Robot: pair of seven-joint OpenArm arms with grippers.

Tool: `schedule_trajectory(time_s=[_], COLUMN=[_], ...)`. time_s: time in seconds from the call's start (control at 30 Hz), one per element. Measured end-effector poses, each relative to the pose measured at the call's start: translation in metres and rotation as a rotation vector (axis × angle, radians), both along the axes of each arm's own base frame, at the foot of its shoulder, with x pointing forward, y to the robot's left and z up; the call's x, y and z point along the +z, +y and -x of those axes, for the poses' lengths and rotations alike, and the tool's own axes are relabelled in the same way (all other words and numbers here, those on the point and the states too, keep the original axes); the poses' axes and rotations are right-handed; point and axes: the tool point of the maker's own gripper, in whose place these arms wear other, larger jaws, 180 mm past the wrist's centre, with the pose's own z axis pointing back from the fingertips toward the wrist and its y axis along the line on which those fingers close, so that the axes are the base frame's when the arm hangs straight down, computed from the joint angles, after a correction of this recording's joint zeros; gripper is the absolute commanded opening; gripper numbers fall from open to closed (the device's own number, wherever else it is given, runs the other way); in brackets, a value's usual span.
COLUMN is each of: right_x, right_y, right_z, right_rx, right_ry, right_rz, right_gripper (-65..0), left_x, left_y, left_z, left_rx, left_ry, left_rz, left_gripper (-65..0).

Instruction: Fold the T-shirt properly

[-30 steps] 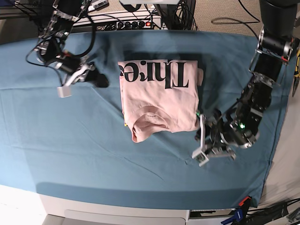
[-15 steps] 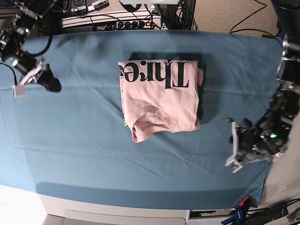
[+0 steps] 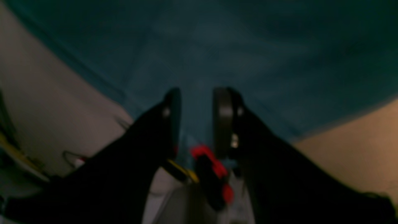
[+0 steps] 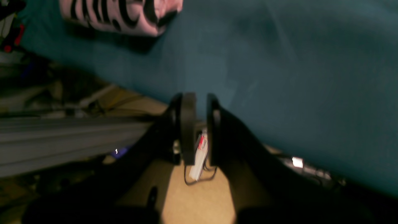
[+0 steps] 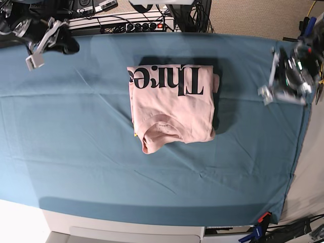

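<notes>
Teal cloth [image 5: 76, 142]; both pincers withdrawn from T-shirt [image 5: 172, 109].

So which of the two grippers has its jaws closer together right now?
The right gripper: its wrist view shows only a narrow slit between the jaws. The left gripper shows a clearly wider gap. Neither holds anything.

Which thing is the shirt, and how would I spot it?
Look at the big teal cloth covering the table. Near its middle, a bit toward the far edge, lies the shirt, folded into a rectangle. It is the only pink thing there, with big black letters along its far end.
</notes>
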Motion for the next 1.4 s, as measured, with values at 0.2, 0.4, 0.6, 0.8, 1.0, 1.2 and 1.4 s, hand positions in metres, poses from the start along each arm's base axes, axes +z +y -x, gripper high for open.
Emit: schedule_trajectory(time_s=[0.2,0.4,0.6,0.8,1.0,1.2,1.4], right_x=[-0.011,-0.021,-0.032,-0.066,-0.11,-0.163,-0.21], right_y=[-0.001,-0.01,-0.025,-0.061,-0.082,-0.092,-0.104], right_z=[0.031,0.047,0.055,0.086,0.13,0.166,0.144], right_rx=[0.008,0.007,-0.003,-0.097,-0.267,-0.483,-0.649], right_ry=[0.103,0.166,0.217,0.376,0.556,0.705,0.683], right_rz=[0.014,0.078,0.177,0.234,0.108,-0.031,-0.076], right_gripper=[-57.4,-57.4,-57.4,-57.4,-57.4,-57.4,-57.4], left_x=[-0.019,-0.038,-0.042,-0.074,-0.127,-0.178,-0.218], left_y=[-0.009,-0.046,-0.076,-0.09,-0.086,-0.087,-0.109], left_z=[0.093,0.196,0.242,0.264,0.31,0.325,0.303], left_rx=[-0.041,-0.022,0.024,0.122,0.269,0.377,0.436], left_ry=[0.102,0.314,0.38,0.411,0.535,0.576,0.521], left_rz=[-0.06,0.057,0.15,0.2,0.149,0.125,0.198], left_gripper=[-48.0,-48.0,-48.0,-48.0,-48.0,-48.0,-48.0])
